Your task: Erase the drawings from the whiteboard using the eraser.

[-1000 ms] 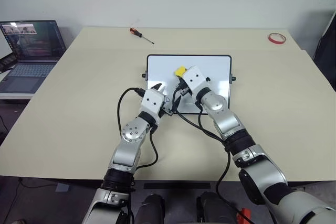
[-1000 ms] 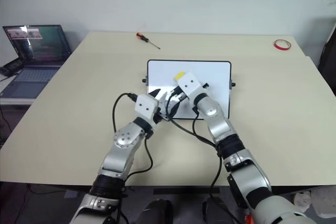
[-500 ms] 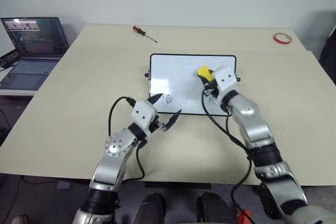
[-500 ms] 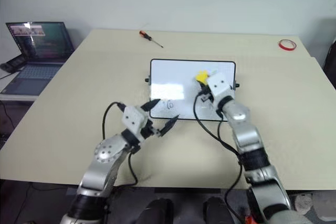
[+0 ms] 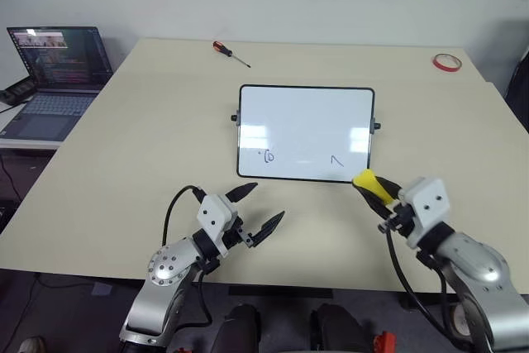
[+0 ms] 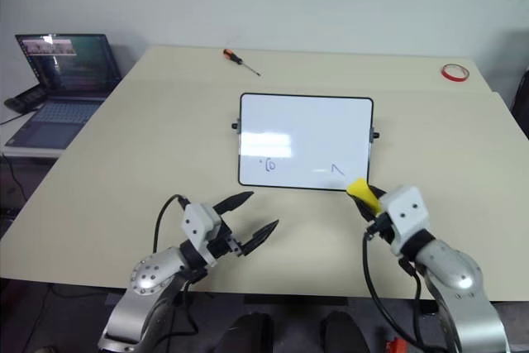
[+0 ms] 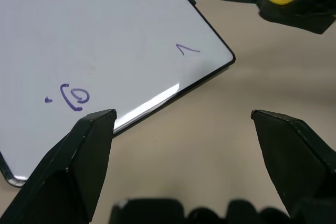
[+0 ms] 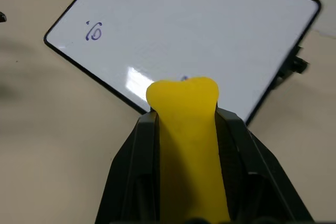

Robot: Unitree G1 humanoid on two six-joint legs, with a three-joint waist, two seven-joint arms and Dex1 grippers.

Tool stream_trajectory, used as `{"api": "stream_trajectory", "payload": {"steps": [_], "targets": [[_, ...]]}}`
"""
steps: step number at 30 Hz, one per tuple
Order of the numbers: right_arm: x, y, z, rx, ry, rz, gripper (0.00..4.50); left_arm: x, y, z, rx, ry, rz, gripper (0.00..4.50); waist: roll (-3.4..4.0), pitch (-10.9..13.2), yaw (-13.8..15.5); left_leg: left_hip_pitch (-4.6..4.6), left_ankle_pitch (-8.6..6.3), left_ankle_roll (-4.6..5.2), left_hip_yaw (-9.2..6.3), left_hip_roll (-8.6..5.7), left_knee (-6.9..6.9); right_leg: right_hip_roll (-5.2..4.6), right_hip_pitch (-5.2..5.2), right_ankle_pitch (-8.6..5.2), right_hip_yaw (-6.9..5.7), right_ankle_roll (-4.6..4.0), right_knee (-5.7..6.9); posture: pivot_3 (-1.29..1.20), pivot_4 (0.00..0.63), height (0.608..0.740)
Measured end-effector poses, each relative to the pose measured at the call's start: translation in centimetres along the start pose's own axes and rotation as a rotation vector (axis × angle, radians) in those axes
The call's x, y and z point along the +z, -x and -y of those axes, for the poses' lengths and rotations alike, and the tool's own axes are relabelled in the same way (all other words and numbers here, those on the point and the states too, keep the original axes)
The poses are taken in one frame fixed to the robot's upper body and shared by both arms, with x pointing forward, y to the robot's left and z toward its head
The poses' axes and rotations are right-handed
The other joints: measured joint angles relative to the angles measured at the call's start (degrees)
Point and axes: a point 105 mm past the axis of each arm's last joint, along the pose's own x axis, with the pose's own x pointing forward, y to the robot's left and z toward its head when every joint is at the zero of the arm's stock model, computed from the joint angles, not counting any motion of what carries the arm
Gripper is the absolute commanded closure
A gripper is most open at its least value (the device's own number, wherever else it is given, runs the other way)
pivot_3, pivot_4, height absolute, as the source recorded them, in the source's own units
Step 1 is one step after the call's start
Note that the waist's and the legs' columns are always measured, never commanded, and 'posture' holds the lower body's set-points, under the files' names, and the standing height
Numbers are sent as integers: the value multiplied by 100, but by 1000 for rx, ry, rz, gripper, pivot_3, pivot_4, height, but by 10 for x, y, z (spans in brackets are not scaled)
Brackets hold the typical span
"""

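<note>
The whiteboard (image 5: 306, 126) stands tilted in the middle of the table. Two drawings remain near its front edge: a small loop (image 5: 267, 155) on the left and a thin tick (image 5: 336, 159) on the right. My right gripper (image 5: 377, 193) is shut on the yellow eraser (image 5: 373, 185), which hangs just off the board's front right corner and does not touch the board. In the right wrist view the eraser (image 8: 186, 129) sticks out between the black fingers. My left gripper (image 5: 263, 206) stands open over bare table in front of the board's left part, holding nothing.
An orange-handled screwdriver (image 5: 227, 51) lies at the back of the table. A red tape ring (image 5: 445, 61) sits at the back right corner. An open laptop (image 5: 54, 72) stands on a lower surface to the left.
Both arms have drawn back off the board toward the table's near edge. The right gripper carried the eraser from mid-board to beyond the front right corner, uncovering the two marks.
</note>
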Motion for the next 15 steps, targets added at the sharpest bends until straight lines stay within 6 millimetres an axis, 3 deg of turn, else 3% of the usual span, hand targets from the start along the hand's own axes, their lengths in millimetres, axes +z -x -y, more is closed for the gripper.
{"api": "stream_trajectory", "payload": {"steps": [9,15], "targets": [[-1,1,9,-65,-4,-1,3388,-3,-1,-5,4,-15,0,0,-4,2,2,0,0,0,3,-2,1,2,0,1,-1,-1,2,0,150,740],[2,-11,19,-95,-1,19,3388,3,-7,-13,21,-54,14,0,-4,2,-5,2,0,0,6,-3,2,4,1,14,-6,-23,3,0,150,740]]}}
